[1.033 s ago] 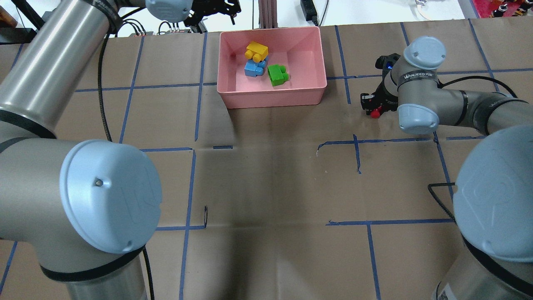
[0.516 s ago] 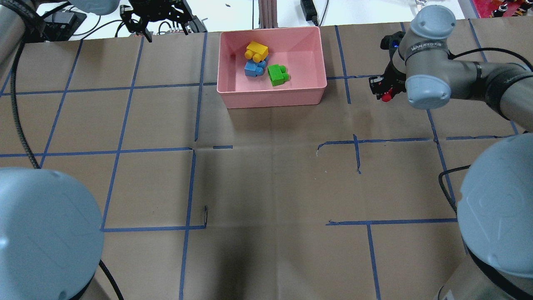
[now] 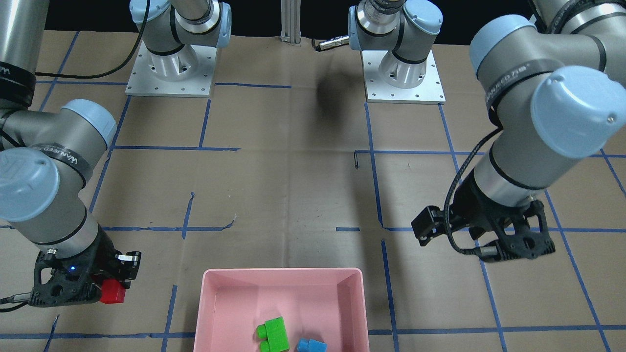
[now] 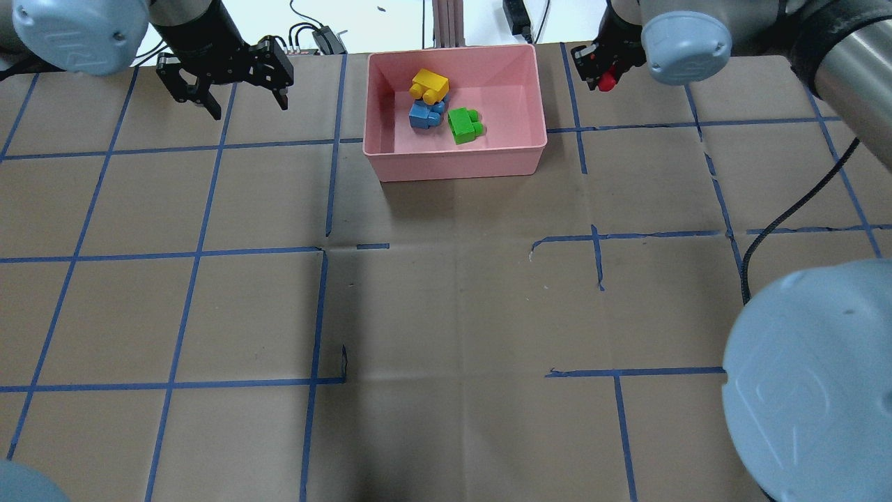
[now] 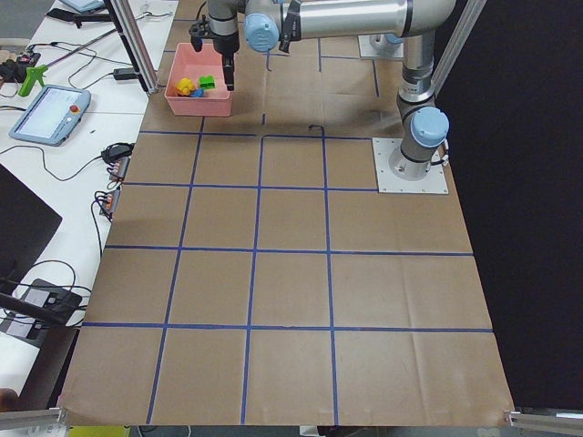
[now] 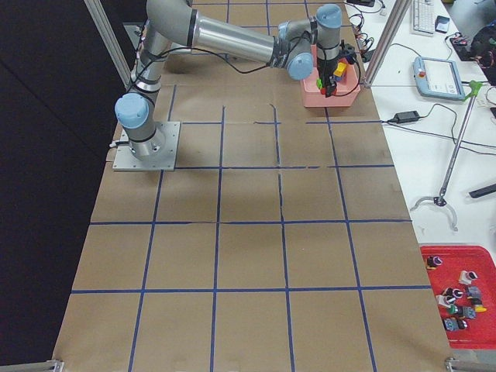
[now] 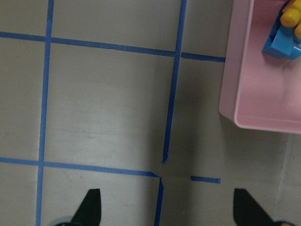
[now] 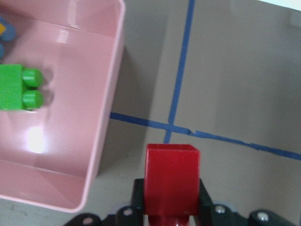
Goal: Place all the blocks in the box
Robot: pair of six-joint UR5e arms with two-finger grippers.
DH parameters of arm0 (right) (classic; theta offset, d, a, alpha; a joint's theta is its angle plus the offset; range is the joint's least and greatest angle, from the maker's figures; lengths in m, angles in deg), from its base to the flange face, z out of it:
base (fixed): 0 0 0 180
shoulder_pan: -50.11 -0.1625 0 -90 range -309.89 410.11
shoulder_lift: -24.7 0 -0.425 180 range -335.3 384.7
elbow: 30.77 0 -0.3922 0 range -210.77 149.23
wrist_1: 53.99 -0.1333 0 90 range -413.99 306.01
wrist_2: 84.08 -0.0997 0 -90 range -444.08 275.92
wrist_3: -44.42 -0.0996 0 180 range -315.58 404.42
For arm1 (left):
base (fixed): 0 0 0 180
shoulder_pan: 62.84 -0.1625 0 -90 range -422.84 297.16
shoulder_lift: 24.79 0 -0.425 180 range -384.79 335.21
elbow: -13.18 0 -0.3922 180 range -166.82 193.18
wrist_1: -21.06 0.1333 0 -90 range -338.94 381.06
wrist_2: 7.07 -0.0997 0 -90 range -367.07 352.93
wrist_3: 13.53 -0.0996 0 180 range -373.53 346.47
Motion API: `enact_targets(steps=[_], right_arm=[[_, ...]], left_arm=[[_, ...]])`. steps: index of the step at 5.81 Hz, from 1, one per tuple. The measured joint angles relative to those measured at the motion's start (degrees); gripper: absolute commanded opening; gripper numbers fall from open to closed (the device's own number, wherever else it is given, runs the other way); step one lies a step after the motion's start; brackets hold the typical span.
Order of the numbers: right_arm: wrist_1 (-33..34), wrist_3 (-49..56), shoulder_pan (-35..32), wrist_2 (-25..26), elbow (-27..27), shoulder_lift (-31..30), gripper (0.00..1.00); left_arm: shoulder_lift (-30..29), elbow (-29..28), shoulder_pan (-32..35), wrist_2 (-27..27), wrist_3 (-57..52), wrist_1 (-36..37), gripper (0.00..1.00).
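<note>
Red block (image 8: pixel 171 176): pinched in the right gripper (image 4: pixel 601 70); appears lifted clear of the table; outside the pink box (image 4: pixel 453 166), just beside its right-hand short wall, near the far corner
Right jaws: closed to the block's width; one finger on each flat side
Direction to box: the box's inside lies to the robot's left of the held block; a sideways carry over the wall looks needed before release
Block orientation: nearly cubic, no marked long axis; a rounded red part near the palm may be its stud
Box axis: long side runs left to right across the table
Already inside: yellow block (image 4: pixel 428 85); light blue block (image 4: pixel 425 113); green block (image 4: pixel 465 125)
Left gripper (image 4: pixel 249 108): jaws spread wide, empty; over bare table on the box's other side; the farther arm from the red block
</note>
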Motion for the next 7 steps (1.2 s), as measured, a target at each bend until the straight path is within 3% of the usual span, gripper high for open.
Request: enact_targets(steps=[2,4,7], right_arm=[[2.86,-2.37,-7.14,-6.5,6.02,7.27,0.08],[3.4,-4.8,-10.1,-9.45,13.37,13.64,0.99],[3.08,-4.68,-10.36,-9.37,15.02,15.33,1.0]], left_arm=[[4.98,2.73,0.08,-0.29,0.45,-2.5,1.0],[6.26,3.2,0.44,-0.06,-0.03,-3.31,1.0],[7.46,5.22,1.51,0.17,-3.07,-3.97,1.0]])
